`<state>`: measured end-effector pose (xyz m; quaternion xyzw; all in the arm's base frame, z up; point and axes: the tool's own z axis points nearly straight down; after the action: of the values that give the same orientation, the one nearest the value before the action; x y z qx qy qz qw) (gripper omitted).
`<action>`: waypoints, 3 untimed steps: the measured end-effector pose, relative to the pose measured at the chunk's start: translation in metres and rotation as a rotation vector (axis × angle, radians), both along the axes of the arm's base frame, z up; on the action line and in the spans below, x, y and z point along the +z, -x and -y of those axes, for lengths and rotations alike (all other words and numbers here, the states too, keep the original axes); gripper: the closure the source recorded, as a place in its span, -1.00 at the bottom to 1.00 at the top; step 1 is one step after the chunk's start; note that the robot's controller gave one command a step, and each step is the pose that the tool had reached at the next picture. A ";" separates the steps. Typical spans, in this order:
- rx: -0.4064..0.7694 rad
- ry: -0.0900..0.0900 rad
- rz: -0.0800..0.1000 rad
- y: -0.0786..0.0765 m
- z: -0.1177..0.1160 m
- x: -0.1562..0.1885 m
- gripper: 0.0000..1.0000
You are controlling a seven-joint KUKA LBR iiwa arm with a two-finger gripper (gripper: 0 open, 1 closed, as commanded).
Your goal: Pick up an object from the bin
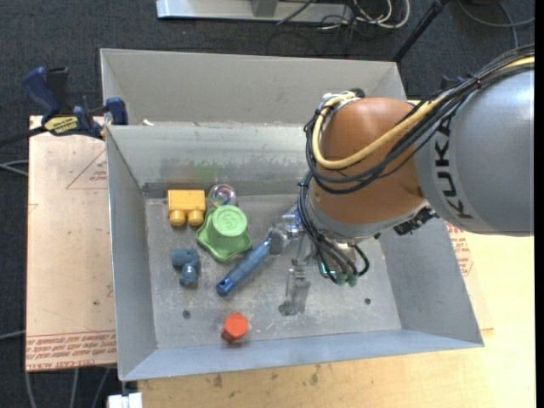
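My gripper [293,296] hangs low over the bin floor in the middle, below the orange wrist cover. Nothing shows in it. A blue rod [246,267] lies slanted just left of the gripper, its upper end close to the gripper's body. A green cup [223,232] stands upright, beyond the rod's upper left side. A small orange-red cap [235,328] sits near the front wall, to the gripper's lower left.
At the back left are a yellow block with two round pegs [185,205] and a small clear round piece [223,195]. A grey-blue knobbly piece [185,267] lies at the left. The arm and its cables cover the bin's right half.
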<state>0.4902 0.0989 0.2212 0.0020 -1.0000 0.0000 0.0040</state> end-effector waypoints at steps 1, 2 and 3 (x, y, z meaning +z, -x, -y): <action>0.137 -0.001 0.004 -0.037 -0.040 -0.133 -1.00; 0.147 0.001 0.011 -0.074 0.011 -0.153 -1.00; 0.152 -0.003 0.012 -0.074 0.006 -0.150 1.00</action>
<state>0.5639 0.0925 0.0707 0.0779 -0.9970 -0.0010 -0.0021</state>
